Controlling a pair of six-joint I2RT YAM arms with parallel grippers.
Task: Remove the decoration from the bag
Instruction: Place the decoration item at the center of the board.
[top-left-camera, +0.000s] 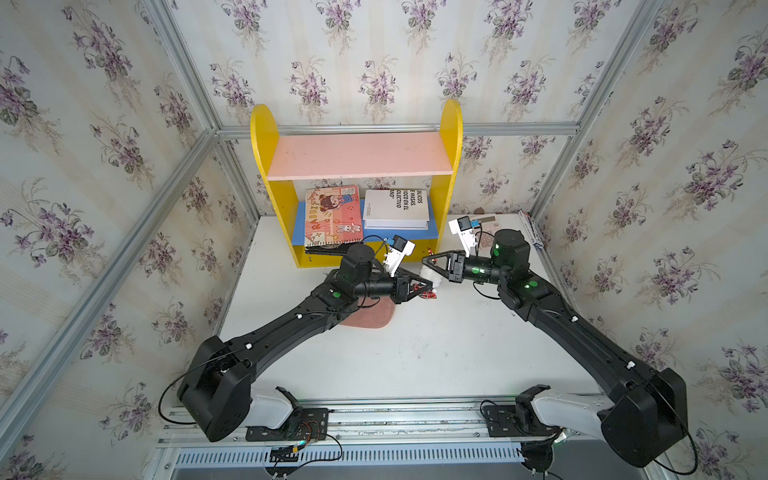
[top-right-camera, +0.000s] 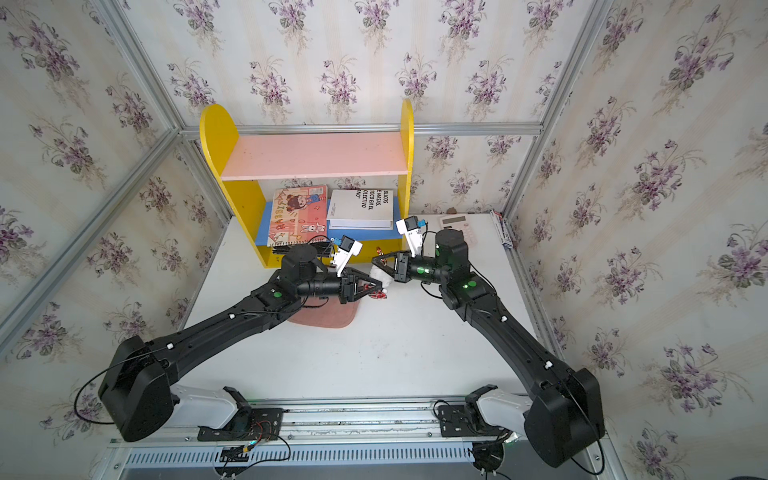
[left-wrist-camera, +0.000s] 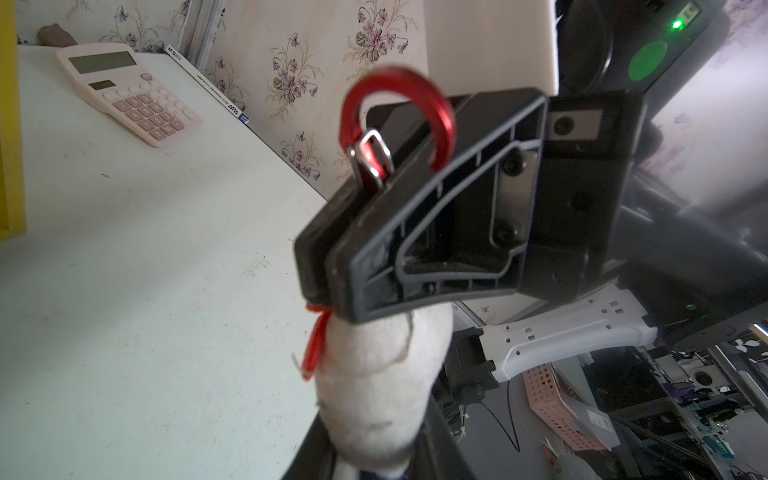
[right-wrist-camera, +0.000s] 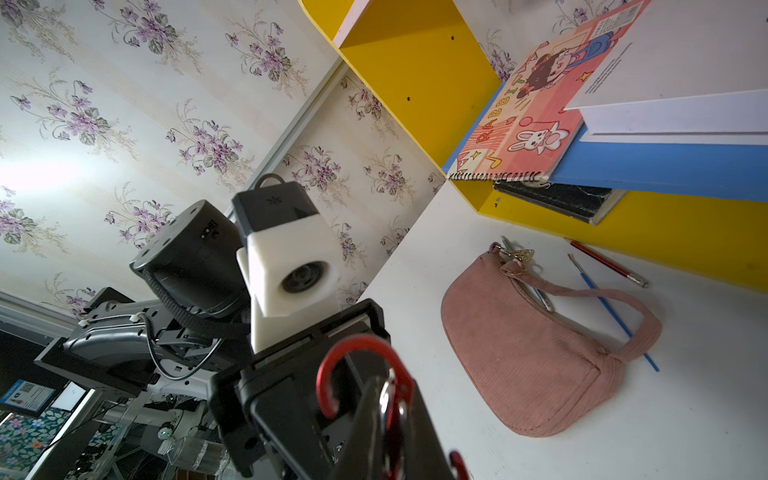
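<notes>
Above the white counter (top-left-camera: 415, 353), just in front of a yellow shelf unit (top-left-camera: 451, 166), the two black arms reach inward and meet tip to tip, wrists roughly level. The right fingers (left-wrist-camera: 374, 270) are clamped shut on the link of the small plush decoration with a white head (left-wrist-camera: 382, 374). A red metal carabiner (left-wrist-camera: 399, 108) stands out on one side of them and the plush hangs out on the other. The left fingers (top-left-camera: 428, 284) are drawn in around the lower part of that plush, which hangs in the air between both arms, off the dusty-pink crescent fabric bag (right-wrist-camera: 532, 357).

There are two arms, one decoration, one carabiner and one bag. On the counter lie one pink calculator (left-wrist-camera: 129, 91), one red pencil (right-wrist-camera: 602, 262) and one blue-handled brush (right-wrist-camera: 611, 311). Two books lie on the blue shelf board: a pink spiral notebook (top-left-camera: 332, 216) and a white book (top-left-camera: 397, 205).

In both top views the left forearm covers most of the bag, which lies flat on the counter. Only part of the decoration's white plush shows beside the left fingers. The left wrist view cuts off those fingers at its edge.
</notes>
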